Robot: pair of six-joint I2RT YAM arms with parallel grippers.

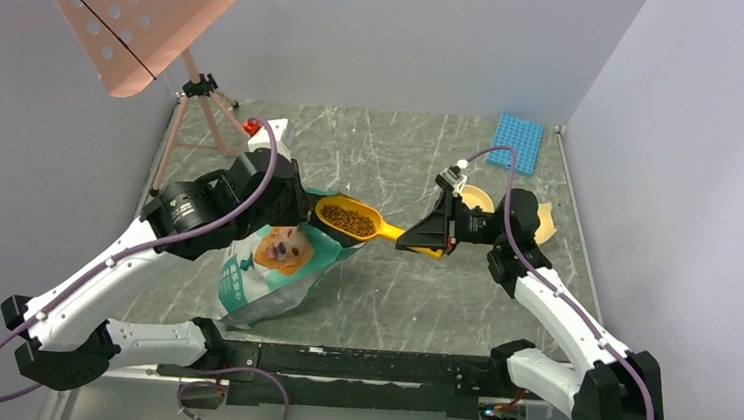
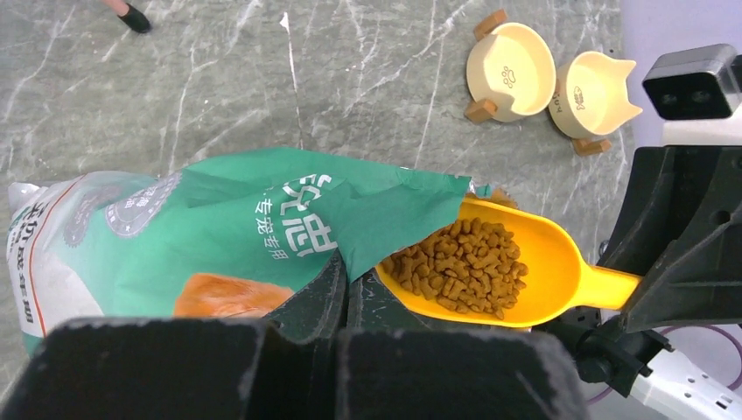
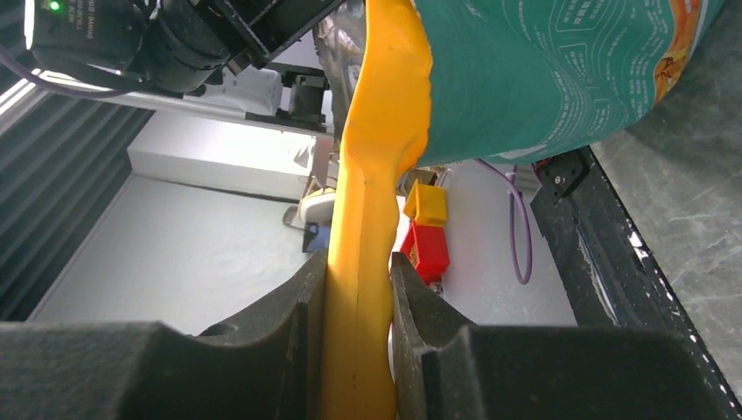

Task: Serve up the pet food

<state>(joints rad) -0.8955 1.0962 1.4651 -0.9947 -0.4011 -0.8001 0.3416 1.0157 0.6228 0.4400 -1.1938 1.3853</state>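
Orange plastic scoop [image 2: 560, 267], one, heaped with brown kibble pellets [image 2: 459, 267], gripped by your right pincer [image 3: 359, 276]; left pincer [image 2: 339, 302] pinches one green bag [image 2: 219, 227].

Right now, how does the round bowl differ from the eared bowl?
The round bowl has a plain circular rim; the eared bowl has two pointed ears. The round bowl carries a paw print in its middle; the eared bowl carries a fish-like mark. Both are cream and empty.

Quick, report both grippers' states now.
Left gripper: closed, pinching the edge of the bag.
Right gripper: closed on the handle of the orange scoop, which is full of pet food.
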